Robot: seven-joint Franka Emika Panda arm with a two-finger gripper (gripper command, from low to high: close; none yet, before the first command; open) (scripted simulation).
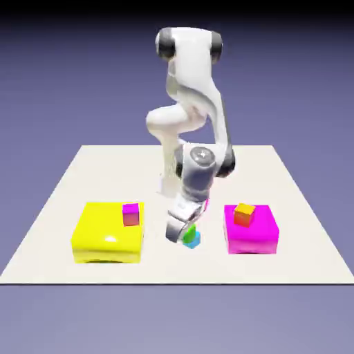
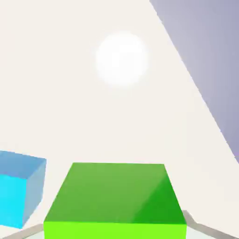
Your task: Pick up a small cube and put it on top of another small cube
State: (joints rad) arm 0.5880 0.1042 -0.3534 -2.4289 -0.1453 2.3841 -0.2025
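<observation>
Blue cube (image 2: 18, 193) sits just beside my gripper (image 1: 181, 236). Green cube (image 2: 115, 198) fills the hand view between my fingers; pinched or not, cannot tell. Orange cube (image 1: 243, 214) shows only outside.

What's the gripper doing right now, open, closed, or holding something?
Gripper: down at the green cube, which fills the space between its fingertips; whether it is shut on it cannot be told.

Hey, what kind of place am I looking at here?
Likely a simulated robot test scene: a bare white table against a flat violet backdrop, plain colored blocks like the yellow block, and no room around.
</observation>
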